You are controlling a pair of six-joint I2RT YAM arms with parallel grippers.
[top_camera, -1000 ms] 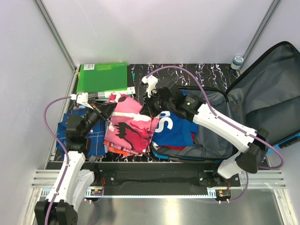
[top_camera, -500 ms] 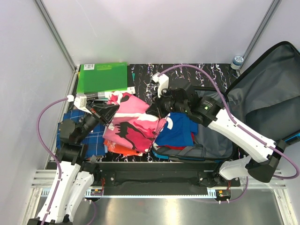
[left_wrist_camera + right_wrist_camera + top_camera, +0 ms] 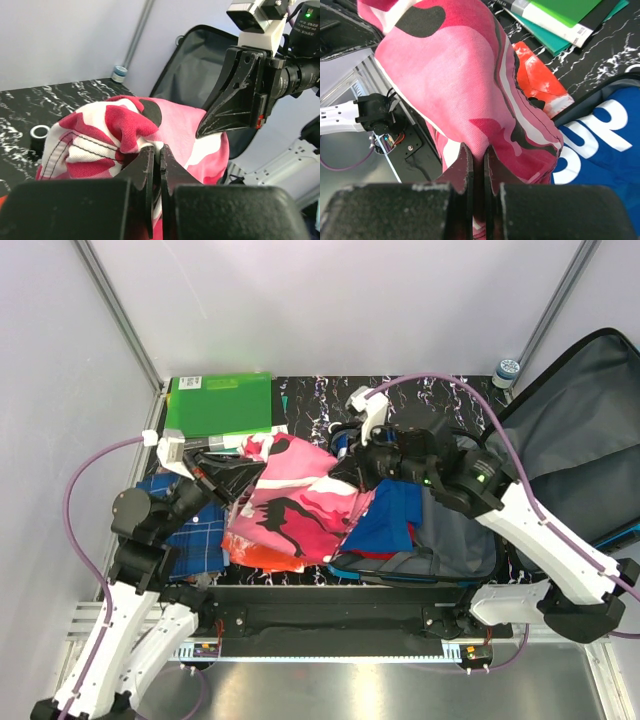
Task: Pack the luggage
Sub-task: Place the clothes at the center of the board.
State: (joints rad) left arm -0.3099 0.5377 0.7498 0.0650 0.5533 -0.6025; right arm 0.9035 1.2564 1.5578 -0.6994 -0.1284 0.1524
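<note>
The luggage [image 3: 570, 430] lies open at the right, with its grey-lined lid [image 3: 200, 60] leaning back. A blue printed garment [image 3: 390, 520] fills the left side of its base. A pink camouflage garment [image 3: 300, 505] hangs stretched between both grippers, partly over the luggage's left edge. My left gripper [image 3: 250, 468] is shut on the garment's bunched left end [image 3: 110, 125], the cloth pinched at its tips [image 3: 157, 150]. My right gripper [image 3: 345, 472] is shut on a fold of the same garment [image 3: 455, 75], the tips [image 3: 476, 150] buried in cloth. The blue garment [image 3: 600, 145] lies just beyond it.
Green folders [image 3: 220, 405] lie at the back left. A blue plaid cloth [image 3: 195, 535] lies under my left arm, and an orange-red garment [image 3: 265, 558] sits under the pink one. A small blue-capped jar [image 3: 508, 370] stands at the back by the lid. A black tape roll [image 3: 38, 132] rests on the mat.
Both grippers have carried the pink garment to the right, toward the luggage. It now covers more of the blue garment's left part.
</note>
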